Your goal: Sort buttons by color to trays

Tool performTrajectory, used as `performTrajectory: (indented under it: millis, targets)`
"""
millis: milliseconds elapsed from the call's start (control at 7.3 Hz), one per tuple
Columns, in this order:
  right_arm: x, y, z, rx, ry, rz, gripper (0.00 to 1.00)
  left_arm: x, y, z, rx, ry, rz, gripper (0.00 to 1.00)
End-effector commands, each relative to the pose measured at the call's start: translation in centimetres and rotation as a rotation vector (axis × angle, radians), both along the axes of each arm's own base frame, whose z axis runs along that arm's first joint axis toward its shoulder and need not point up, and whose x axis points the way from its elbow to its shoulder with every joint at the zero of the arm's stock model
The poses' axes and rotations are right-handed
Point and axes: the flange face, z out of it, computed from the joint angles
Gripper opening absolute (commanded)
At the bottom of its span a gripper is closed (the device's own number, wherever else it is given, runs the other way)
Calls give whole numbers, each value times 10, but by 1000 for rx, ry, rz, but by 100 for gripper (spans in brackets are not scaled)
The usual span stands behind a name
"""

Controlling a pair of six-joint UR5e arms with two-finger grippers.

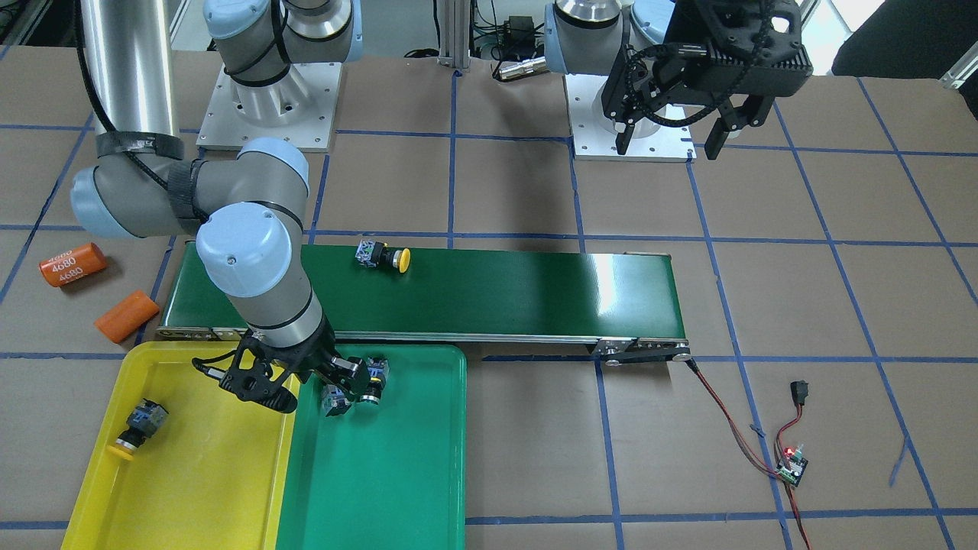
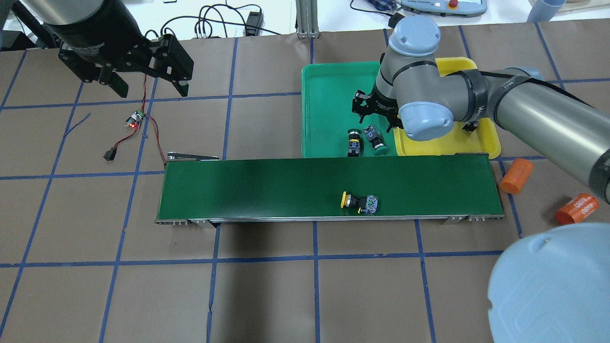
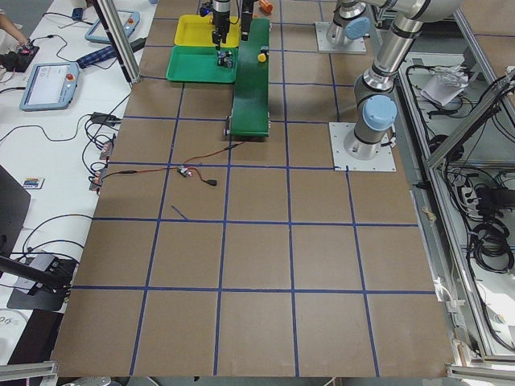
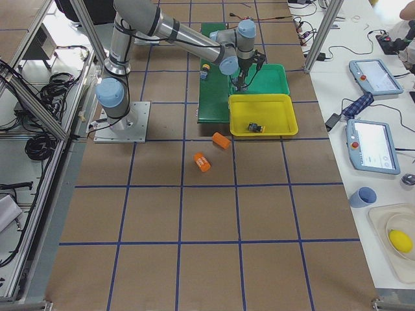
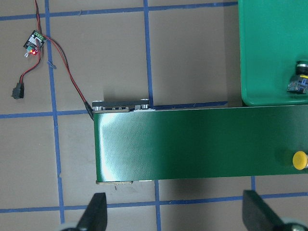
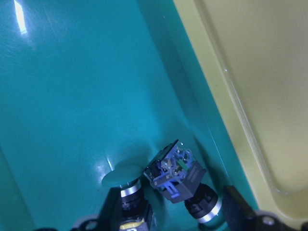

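My right gripper (image 1: 325, 382) hangs open low over the green tray (image 1: 382, 473), close to its border with the yellow tray (image 1: 199, 489). Two green buttons (image 6: 180, 173) (image 6: 127, 192) lie side by side on the green tray's floor between its fingers (image 6: 245, 211), not gripped. They also show in the overhead view (image 2: 353, 142) (image 2: 375, 139). One yellow button (image 1: 137, 428) lies in the yellow tray. Another yellow button (image 1: 382, 256) lies on its side on the conveyor belt (image 1: 497, 294). My left gripper (image 1: 665, 141) is open and empty, high above the table, away from the trays.
Two orange cylinders (image 1: 72, 263) (image 1: 126, 315) lie on the table beside the belt's end near the yellow tray. A small circuit board (image 1: 791, 466) with red and black wires runs to the belt's other end. The trays sit against the belt's long side.
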Motion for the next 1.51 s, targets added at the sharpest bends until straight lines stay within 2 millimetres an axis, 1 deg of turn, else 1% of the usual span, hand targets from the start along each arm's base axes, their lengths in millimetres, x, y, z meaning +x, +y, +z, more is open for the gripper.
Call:
performTrajectory:
  millis: [0,137,274,411,548,685,822,958,1095,1369]
  targets:
    - [-5,22,39,-10,10,-20,100,0,-1,0,0,-1,1,100]
    - [-13,50,71,48,45,-124,100,0,0,0,-3,1,0,100]
    - [-18,79,95,115,49,-219,100,-3,0,1,-4,1,-6,100]
    - [-20,96,116,123,49,-253,100,0,-1,1,-6,1,0,100]
    - [-20,104,124,116,51,-251,100,0,0,1,-6,0,1,100]
    - [-22,122,118,169,64,-230,100,0,-1,2,-7,0,-1,100]
    - [-24,142,113,185,70,-124,100,0,0,2,-7,-2,-1,100]
    - [-25,163,99,205,83,93,100,1,-1,2,-7,-5,3,100]
    - [-27,172,87,199,85,225,99,2,-1,2,-7,-5,4,100]
    - [-28,171,82,193,93,504,100,1,-1,3,-10,0,2,100]
